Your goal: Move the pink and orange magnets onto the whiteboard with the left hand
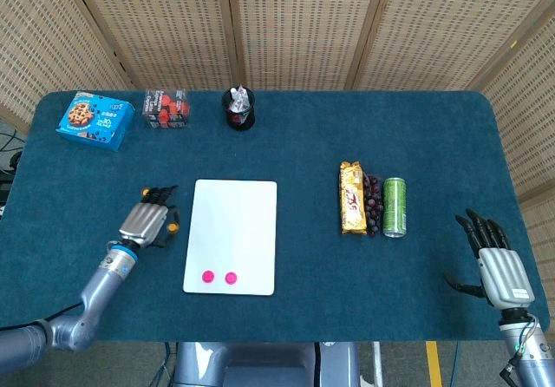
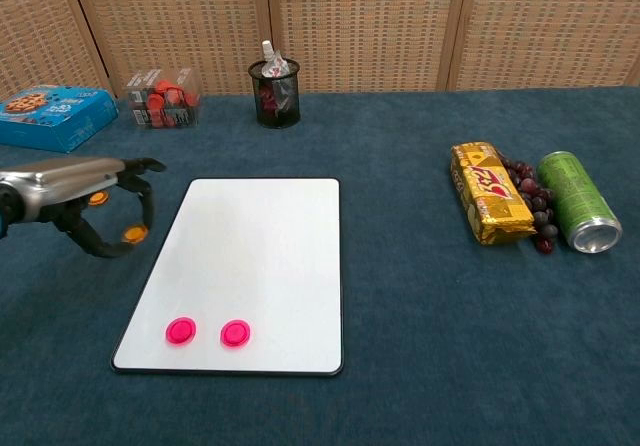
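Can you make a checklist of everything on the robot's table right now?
Surface: dark blue table.
Job's things: whiteboard flat; two pink magnets on its near end; one orange magnet pinched in the left hand, just left of the board; another orange magnet behind that hand.
Clutter: blue cookie box, clear box of red pieces, black mesh cup, yellow snack pack, grapes, green can lying on its side.
Hands: right hand holds nothing, fingers apart.
Cables: nothing seen on the table.
Surroundings: woven screen panels behind.

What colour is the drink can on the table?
The can is green, clearest in the chest view.
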`<state>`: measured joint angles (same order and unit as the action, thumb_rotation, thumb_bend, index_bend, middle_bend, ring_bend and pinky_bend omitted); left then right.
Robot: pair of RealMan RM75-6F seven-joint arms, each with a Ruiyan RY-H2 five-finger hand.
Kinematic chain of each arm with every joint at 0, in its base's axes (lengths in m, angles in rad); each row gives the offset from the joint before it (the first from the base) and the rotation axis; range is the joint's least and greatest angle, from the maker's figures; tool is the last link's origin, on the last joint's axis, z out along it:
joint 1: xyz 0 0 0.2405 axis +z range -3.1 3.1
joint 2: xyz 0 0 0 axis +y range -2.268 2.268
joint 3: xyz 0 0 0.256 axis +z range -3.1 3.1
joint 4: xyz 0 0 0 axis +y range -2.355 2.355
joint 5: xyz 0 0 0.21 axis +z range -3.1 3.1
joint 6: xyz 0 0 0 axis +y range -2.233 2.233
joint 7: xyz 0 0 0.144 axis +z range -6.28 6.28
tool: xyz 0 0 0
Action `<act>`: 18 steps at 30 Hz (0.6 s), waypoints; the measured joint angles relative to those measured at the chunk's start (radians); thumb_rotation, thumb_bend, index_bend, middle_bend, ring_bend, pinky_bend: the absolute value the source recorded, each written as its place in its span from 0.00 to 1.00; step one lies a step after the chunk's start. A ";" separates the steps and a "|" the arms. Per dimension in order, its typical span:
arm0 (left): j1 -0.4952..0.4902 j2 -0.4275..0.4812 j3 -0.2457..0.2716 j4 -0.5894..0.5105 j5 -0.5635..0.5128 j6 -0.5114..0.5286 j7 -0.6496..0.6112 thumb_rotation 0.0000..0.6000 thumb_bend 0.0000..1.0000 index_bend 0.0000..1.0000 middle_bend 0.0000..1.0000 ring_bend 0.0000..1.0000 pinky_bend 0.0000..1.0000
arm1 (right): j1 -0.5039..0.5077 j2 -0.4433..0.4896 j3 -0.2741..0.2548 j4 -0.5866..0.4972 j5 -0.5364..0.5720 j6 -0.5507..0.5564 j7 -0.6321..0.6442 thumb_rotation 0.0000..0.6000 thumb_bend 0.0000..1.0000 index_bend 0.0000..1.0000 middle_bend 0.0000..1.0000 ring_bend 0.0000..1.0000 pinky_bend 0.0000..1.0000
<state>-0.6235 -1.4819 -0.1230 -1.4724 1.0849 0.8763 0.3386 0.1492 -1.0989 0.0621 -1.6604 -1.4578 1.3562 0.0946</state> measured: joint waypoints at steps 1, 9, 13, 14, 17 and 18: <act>-0.006 0.000 0.003 -0.029 0.001 0.003 0.025 1.00 0.36 0.57 0.00 0.00 0.00 | 0.000 0.000 0.000 0.000 0.000 0.000 0.002 1.00 0.26 0.00 0.00 0.00 0.00; -0.078 -0.084 0.020 -0.150 -0.074 0.040 0.273 1.00 0.36 0.57 0.00 0.00 0.00 | 0.001 0.003 0.000 0.004 -0.002 -0.003 0.020 1.00 0.26 0.00 0.00 0.00 0.00; -0.113 -0.140 0.022 -0.164 -0.137 0.063 0.347 1.00 0.36 0.57 0.00 0.00 0.00 | 0.002 0.004 0.000 0.004 -0.002 -0.006 0.026 1.00 0.26 0.00 0.00 0.00 0.00; -0.119 -0.150 0.023 -0.166 -0.147 0.069 0.364 1.00 0.36 0.57 0.00 0.00 0.00 | 0.003 0.005 0.000 0.005 -0.001 -0.008 0.027 1.00 0.26 0.00 0.00 0.00 0.00; -0.131 -0.167 0.026 -0.171 -0.175 0.088 0.393 1.00 0.35 0.57 0.00 0.00 0.00 | 0.003 0.006 0.000 0.005 -0.002 -0.008 0.030 1.00 0.26 0.00 0.00 0.00 0.00; -0.135 -0.174 0.026 -0.173 -0.186 0.101 0.404 1.00 0.35 0.57 0.00 0.00 0.00 | 0.003 0.006 0.000 0.005 -0.002 -0.008 0.031 1.00 0.26 0.00 0.00 0.00 0.00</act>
<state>-0.7585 -1.6562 -0.0966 -1.6453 0.8985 0.9774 0.7429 0.1523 -1.0930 0.0617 -1.6553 -1.4595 1.3480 0.1257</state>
